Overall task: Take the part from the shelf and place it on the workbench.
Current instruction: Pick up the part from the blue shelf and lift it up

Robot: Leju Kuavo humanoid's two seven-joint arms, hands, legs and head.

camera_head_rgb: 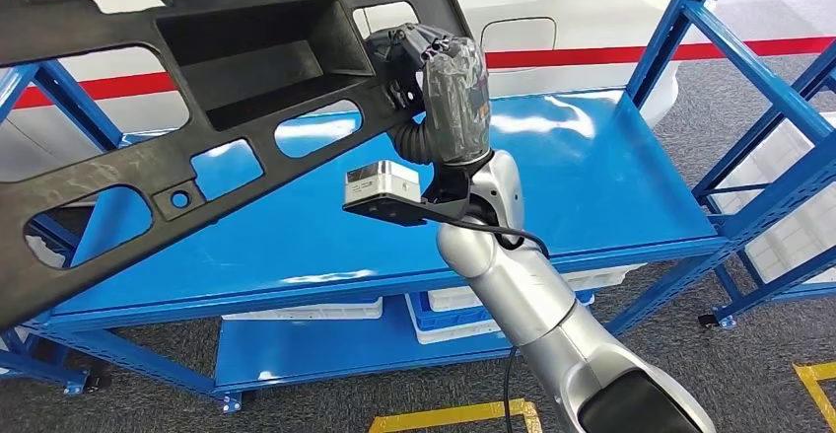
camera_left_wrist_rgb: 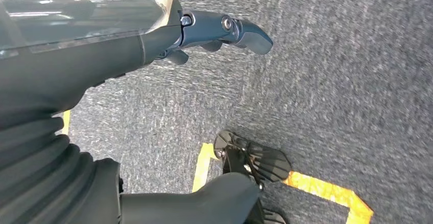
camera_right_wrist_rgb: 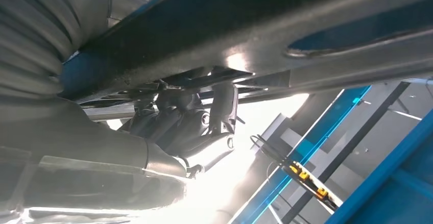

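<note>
A large black plastic part [camera_head_rgb: 168,108], long and full of cut-outs, hangs tilted above the blue shelf top [camera_head_rgb: 592,177]. My right hand [camera_head_rgb: 424,58] grips its right end, fingers hooked into the edge beside the deep recess. In the right wrist view the same part [camera_right_wrist_rgb: 265,35] runs as a dark bar, and the right hand [camera_right_wrist_rgb: 189,127] is curled around its rim from underneath. My left hand [camera_left_wrist_rgb: 204,35] hangs over the grey carpet with its fingers stretched apart and nothing in it.
White bins [camera_head_rgb: 463,300] sit on the shelf's lower level. A second blue rack [camera_head_rgb: 779,157] stands close at the right. A white car body [camera_head_rgb: 562,9] lies behind the shelf. Yellow tape [camera_head_rgb: 453,415] marks the carpet in front.
</note>
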